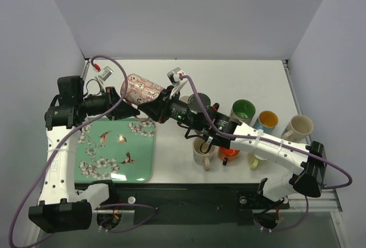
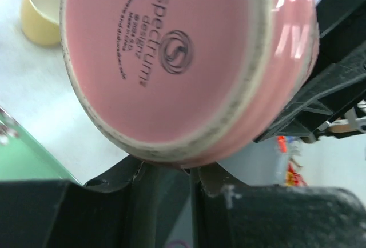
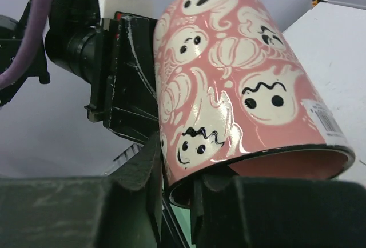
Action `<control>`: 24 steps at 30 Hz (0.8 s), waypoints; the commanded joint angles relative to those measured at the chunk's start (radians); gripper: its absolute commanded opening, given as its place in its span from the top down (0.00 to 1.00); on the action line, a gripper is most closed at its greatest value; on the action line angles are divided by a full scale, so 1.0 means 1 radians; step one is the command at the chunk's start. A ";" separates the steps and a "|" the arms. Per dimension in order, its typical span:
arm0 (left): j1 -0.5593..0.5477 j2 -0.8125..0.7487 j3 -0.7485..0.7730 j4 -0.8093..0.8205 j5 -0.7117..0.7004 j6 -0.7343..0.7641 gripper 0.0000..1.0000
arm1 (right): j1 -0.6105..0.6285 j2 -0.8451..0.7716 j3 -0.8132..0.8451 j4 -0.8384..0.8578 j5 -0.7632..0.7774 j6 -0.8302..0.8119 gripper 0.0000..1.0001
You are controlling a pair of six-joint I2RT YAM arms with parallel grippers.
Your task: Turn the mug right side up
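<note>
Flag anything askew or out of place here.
The pink ghost mug is off the table, tipped on its side in mid-air beyond the green tray. The left gripper's fingers are parted by its base edge, the right gripper pinches its rim. The mugs at right stand mouth up.

The mug (image 1: pixel 142 88) is pink, covered in white ghosts and pumpkins with black faces, and has a dark rim. It is up in the air over the far left part of the table (image 1: pixel 251 76), tipped on its side. Its mouth faces right and its printed pink base faces left.
</note>
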 commanded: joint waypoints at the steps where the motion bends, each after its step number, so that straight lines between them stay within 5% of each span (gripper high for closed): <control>1: -0.027 -0.009 0.031 -0.054 -0.030 0.214 0.71 | -0.025 -0.012 0.098 0.038 0.024 0.004 1.00; 2: -0.027 -0.001 0.052 -0.088 -0.112 0.258 0.50 | -0.027 -0.019 0.108 -0.025 0.100 -0.023 1.00; 3: -0.025 0.000 0.057 -0.145 -0.157 0.314 0.14 | -0.025 -0.025 0.142 -0.169 0.133 -0.084 1.00; 6: -0.001 -0.027 0.023 -0.156 -0.463 0.356 0.13 | -0.027 0.009 0.211 -0.427 0.287 -0.163 1.00; 11: 0.027 -0.084 -0.092 -0.032 -0.887 0.347 0.12 | -0.022 0.151 0.256 -0.685 0.291 -0.151 1.00; 16: 0.030 -0.075 -0.176 0.013 -0.954 0.344 0.10 | -0.021 0.343 0.354 -0.878 0.274 -0.108 1.00; 24: 0.032 -0.069 -0.228 0.079 -0.964 0.381 0.07 | -0.034 0.486 0.334 -0.916 0.223 -0.076 1.00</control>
